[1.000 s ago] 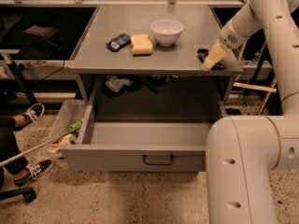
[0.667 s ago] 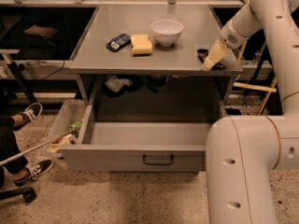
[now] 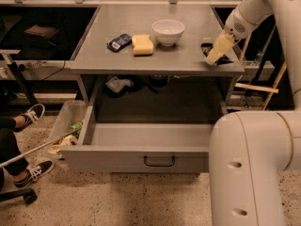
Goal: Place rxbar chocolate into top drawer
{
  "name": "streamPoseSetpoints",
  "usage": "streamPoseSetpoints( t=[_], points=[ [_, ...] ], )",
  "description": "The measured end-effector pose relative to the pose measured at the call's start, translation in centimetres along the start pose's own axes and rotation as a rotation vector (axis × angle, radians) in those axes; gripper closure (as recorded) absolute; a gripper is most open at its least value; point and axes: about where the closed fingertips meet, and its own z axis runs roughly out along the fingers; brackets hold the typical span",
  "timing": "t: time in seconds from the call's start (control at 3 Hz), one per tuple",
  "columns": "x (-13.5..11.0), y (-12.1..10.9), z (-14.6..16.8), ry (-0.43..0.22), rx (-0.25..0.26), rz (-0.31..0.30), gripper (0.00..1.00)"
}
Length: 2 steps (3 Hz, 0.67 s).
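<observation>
Fingers (image 3: pixel 219 47) of gripper (image 3: pixel 211 60): shut; tips down at rxbar chocolate (image 3: pixel 206 47), right edge of table (image 3: pixel 141 62). Top drawer (image 3: pixel 141 160): pulled open.

Worktop (image 3: pixel 188 56) and top drawer (image 3: pixel 113 160) — matt grey metal; bowl (image 3: pixel 168 31) glossy white; gripper (image 3: pixel 213 58) — matt cream — at worktop's front-right corner.
</observation>
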Motion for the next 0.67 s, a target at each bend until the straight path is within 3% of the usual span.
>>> streamPoseSetpoints(
  t=[0.33,0.67],
  points=[
    [-1.04,0.65,-7.96,-0.061,0.071,0.095,1.0],
    [-1.04,0.63,-7.9,-0.061,0.071,0.095,1.0]
  ],
)
